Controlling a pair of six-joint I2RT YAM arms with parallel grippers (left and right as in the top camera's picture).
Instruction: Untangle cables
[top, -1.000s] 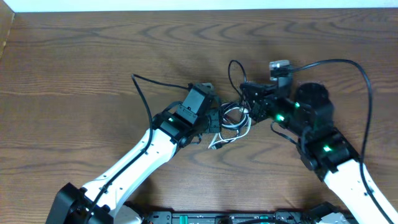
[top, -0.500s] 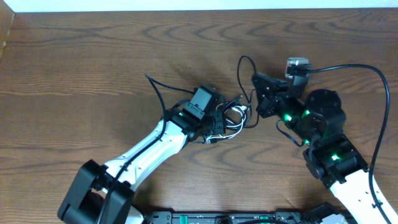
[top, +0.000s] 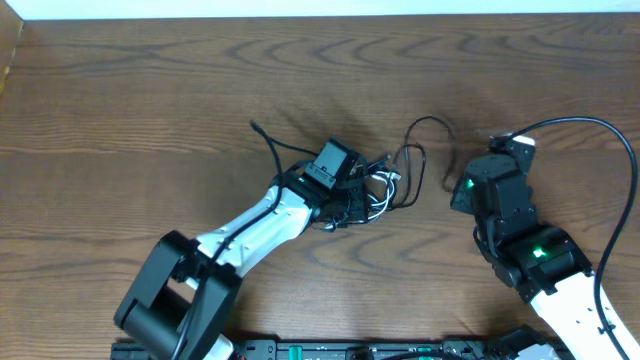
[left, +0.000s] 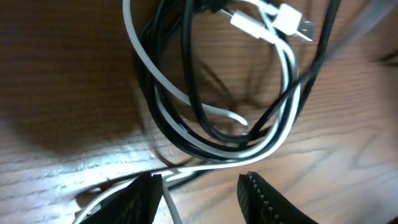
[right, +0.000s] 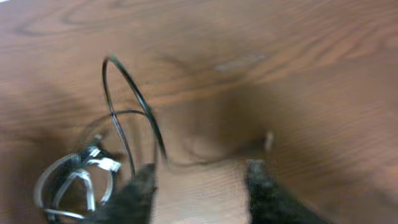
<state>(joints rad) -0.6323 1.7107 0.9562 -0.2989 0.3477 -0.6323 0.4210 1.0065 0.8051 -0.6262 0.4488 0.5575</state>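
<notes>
The cables (top: 382, 190) lie as a tangled bundle of white and black cords at the table's middle. In the left wrist view the coil (left: 224, 93) fills the frame, and a white plug (left: 273, 22) lies at the top. One black loop (top: 428, 130) reaches right of the bundle, and another black end (top: 258, 130) trails left. My left gripper (top: 356, 203) (left: 202, 186) is open at the bundle's near edge, with a white cord beside its left finger. My right gripper (top: 457, 197) (right: 199, 180) is open and empty, right of the bundle. The black loop (right: 127, 99) rises just ahead of its left finger.
Thick black robot wires (top: 580, 125) arc over the right arm. The wooden table (top: 120, 120) extends left and far of the bundle. A pale wall edge (top: 320, 8) runs along the table's far side.
My right gripper has drawn back right and toward the near edge, away from the bundle. The black loop has shifted right with it. My left gripper has moved slightly right, onto the bundle.
</notes>
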